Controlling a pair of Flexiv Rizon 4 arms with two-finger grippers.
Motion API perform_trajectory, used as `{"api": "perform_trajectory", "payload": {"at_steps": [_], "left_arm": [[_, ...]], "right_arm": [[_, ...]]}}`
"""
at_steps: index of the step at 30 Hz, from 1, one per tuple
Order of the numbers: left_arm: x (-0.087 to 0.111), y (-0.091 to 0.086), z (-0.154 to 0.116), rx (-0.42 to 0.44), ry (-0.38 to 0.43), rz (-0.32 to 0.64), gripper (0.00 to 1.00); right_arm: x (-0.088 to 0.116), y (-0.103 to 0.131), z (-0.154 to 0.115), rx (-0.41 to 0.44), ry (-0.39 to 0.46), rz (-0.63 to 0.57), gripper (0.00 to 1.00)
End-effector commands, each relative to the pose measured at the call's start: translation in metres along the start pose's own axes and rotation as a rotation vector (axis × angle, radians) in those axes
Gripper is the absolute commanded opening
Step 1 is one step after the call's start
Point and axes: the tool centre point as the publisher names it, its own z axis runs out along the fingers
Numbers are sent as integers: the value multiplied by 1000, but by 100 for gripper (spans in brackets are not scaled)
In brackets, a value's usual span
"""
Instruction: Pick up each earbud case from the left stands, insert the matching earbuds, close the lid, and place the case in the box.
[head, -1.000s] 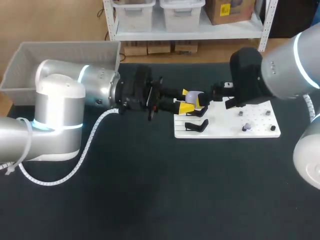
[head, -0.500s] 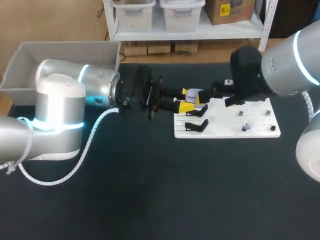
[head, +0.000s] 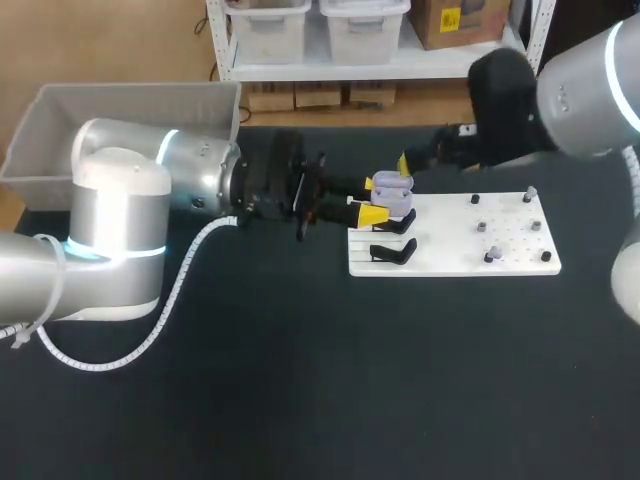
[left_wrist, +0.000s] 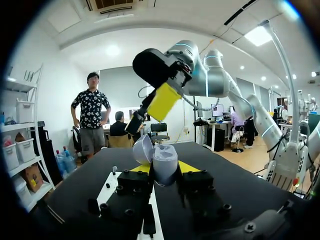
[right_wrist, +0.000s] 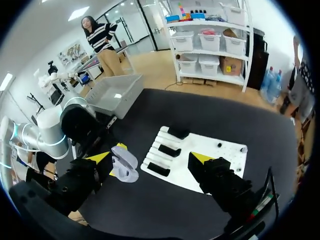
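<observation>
My left gripper is shut on a lavender earbud case, held over the far-left corner of the white board. In the left wrist view the case sits between the yellow fingertips with its lid raised. My right gripper hangs open beyond the case, apart from it, with one of its yellow fingers above the lid. Seen from my right gripper, the case lies below, nearer one finger. Black stands sit on the board's left part.
Several small grey and black pieces stand on the board's right half, too small to identify. A grey bin sits at the far left behind my left arm. Dark tabletop stretches in front of the board.
My right gripper has drawn back from the case, up and toward the table's far side. The left gripper keeps still with the case in it.
</observation>
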Motion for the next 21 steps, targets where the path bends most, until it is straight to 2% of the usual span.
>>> {"api": "perform_trajectory", "payload": {"at_steps": [1,3,9,16,21], "left_arm": [[-1,-2,2,-3,3,17,0],[-1,-2,4,-3,4,24,0],[-1,-3,6,-29,7,50,0],[0,-5,6,-68,-11,46,0],[0,-5,6,-68,-11,46,0]], "right_arm": [[-3,-8,-31,192,-28,-39,100],[-9,-18,-38,253,6,-76,100],[-22,-49,-49,342,82,-132,100],[-18,-91,-45,394,219,-132,100],[-14,-110,-36,393,266,-130,100]]}}
